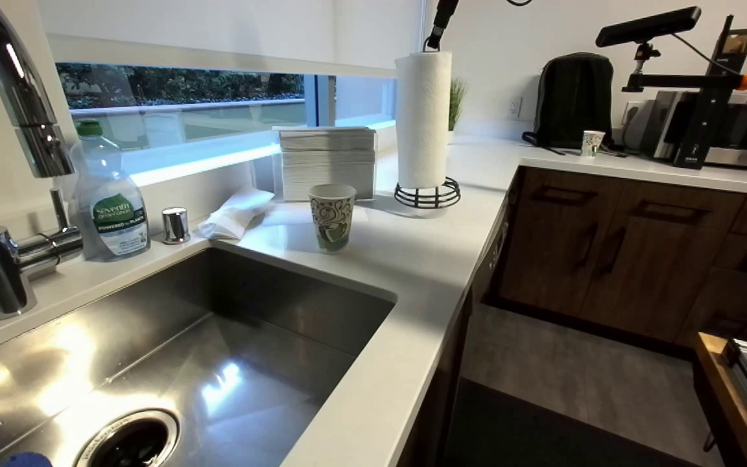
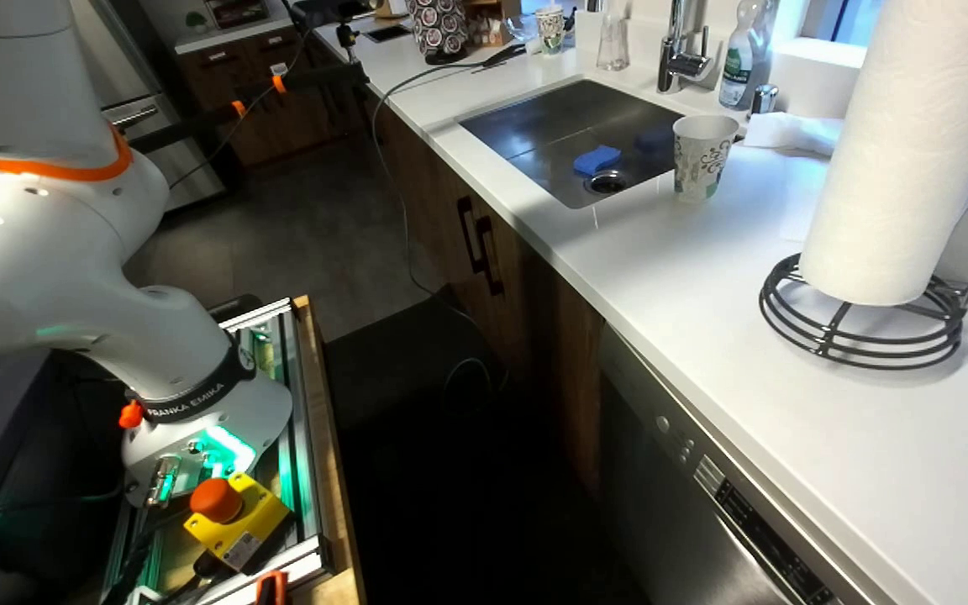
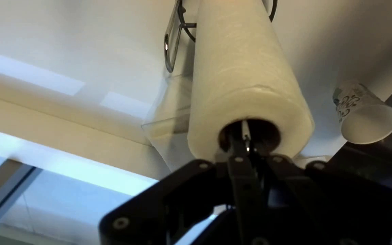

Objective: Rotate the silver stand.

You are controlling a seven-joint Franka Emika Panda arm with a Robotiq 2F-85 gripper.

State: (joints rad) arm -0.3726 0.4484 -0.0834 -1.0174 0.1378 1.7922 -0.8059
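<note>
The step in hand was judged to be the hold that serves the turn; no extent of rotation could be established. The item taken as the task's object, a dark metal wire stand with a round ringed base (image 1: 437,196), stood upright on the white countertop (image 1: 412,253). A tall white paper-towel roll (image 1: 423,123) sat on its post. A printed white paper cup (image 1: 332,217) stood between the stand and the stainless-steel sink (image 1: 302,311).

The black two-finger gripper (image 1: 436,40) appeared closed on the top of the stand, its narrow fingers together at the mouth of the roll's core. The next move was judged to call for a sideways shift of the whole stand over the counter, without lift, lest the base tip.

Pose: in an exterior view the gripper hung from the upper edge, pointing down at a slight slant. The white robot arm with orange bands (image 2: 190,344) rose from a wood-edged bench (image 2: 333,487); its upper links lay out of frame.
</note>
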